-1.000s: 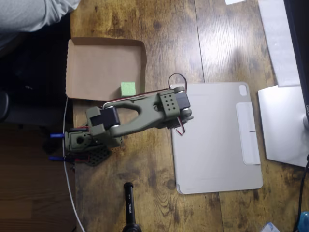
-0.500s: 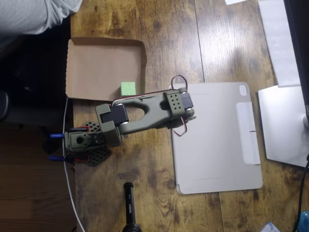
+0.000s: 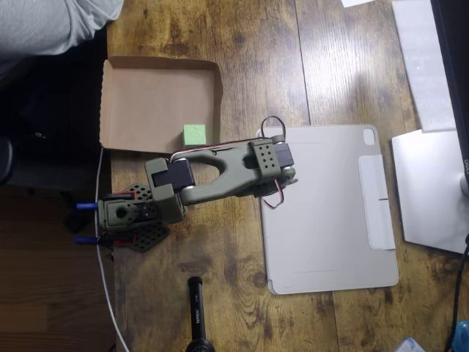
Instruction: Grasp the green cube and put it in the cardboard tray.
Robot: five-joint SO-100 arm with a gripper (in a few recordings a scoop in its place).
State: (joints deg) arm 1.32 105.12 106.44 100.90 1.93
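Green cube (image 3: 194,135) resting in cardboard tray (image 3: 146,95), upper left; arm (image 3: 220,172) unmoved since half a second ago (task apparently done); pincer state impossible to tell.

Overhead view. Cardboard tray (image 3: 146,99) floor mostly bare, open from above; green cube (image 3: 194,135) takes its lower right corner. Olive arm (image 3: 220,176) slants across the table just below the tray, blocking that side. Grey tablet cover (image 3: 330,209) lies flat to the right (low, no barrier). Bare wood (image 3: 256,66) right of the tray. A sleeve (image 3: 51,26) overhangs the top left corner.
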